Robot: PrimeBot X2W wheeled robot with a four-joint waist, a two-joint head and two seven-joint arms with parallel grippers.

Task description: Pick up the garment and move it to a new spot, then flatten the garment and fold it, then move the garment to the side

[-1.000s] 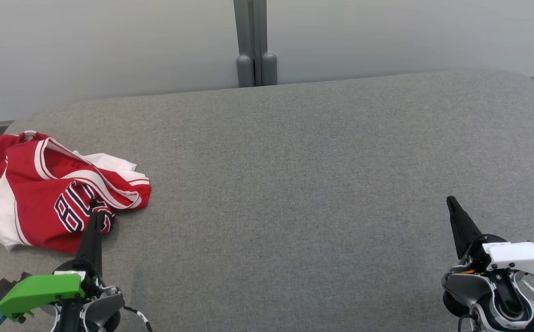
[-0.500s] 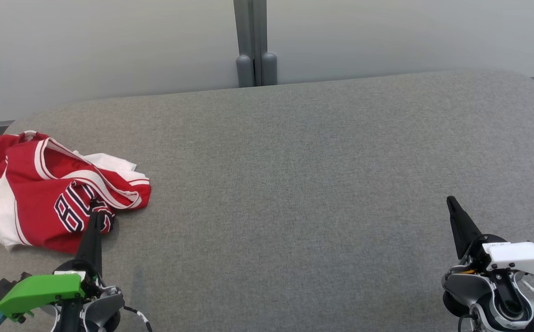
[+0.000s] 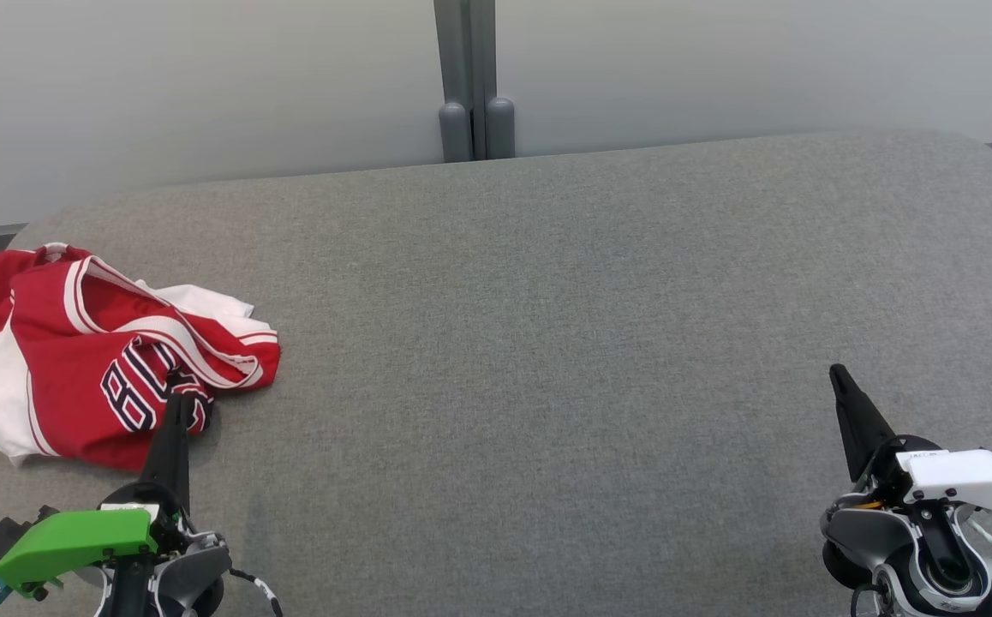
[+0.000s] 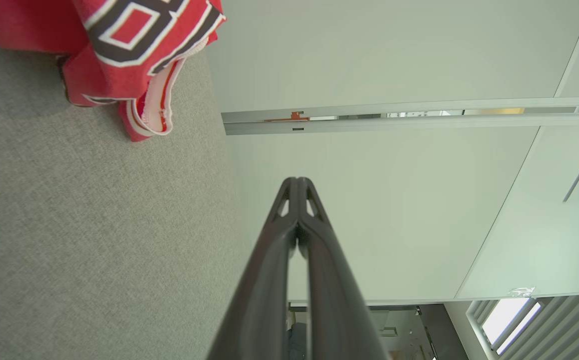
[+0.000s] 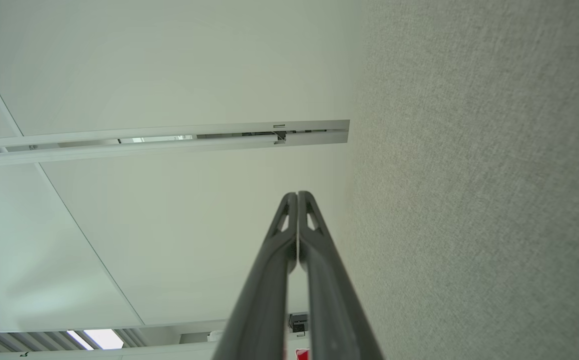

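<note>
Red garment (image 3: 76, 360) crumpled just beyond closed, empty left gripper (image 3: 177, 403).

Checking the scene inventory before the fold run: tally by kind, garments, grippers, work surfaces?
Red-and-white jersey: 1, crumpled
Grippers: 2, left gripper and right gripper, both shut and empty
Grey fabric surface: 1
Total: 4
</note>
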